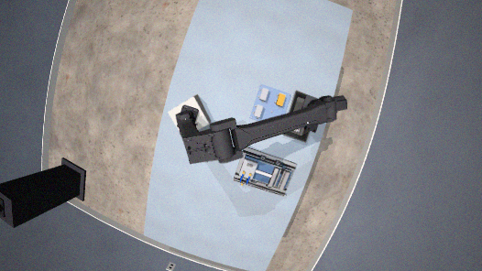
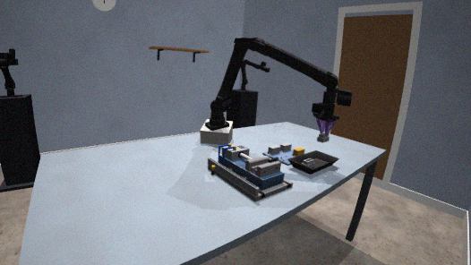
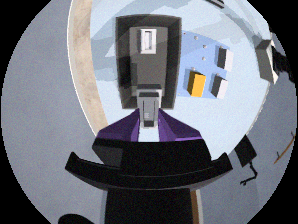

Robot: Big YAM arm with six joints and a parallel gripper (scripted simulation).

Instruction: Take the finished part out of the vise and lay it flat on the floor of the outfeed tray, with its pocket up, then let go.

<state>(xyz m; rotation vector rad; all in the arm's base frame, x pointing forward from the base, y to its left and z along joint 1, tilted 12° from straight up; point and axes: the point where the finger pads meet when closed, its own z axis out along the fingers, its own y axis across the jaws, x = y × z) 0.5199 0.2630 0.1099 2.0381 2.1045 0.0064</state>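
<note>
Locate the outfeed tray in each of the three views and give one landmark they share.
Top: the tray lies right of centre, mostly hidden under the arm.
Exterior: right of centre on the table, beyond the vise, below the gripper.
Wrist: upper centre, a dark rectangle above the held part.
Shared landmark: the blue pad's orange block beside it.

Dim, soft pics w/ faint shadows; wrist view fisheye-warped, black-edged.

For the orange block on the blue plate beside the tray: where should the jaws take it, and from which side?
Probably from straight above, jaws across its two long sides. The orange block lies flat on the blue plate, its top free, with open gaps to the grey blocks beside it. The gripper is now shut on the grey part, above the tray.
</note>
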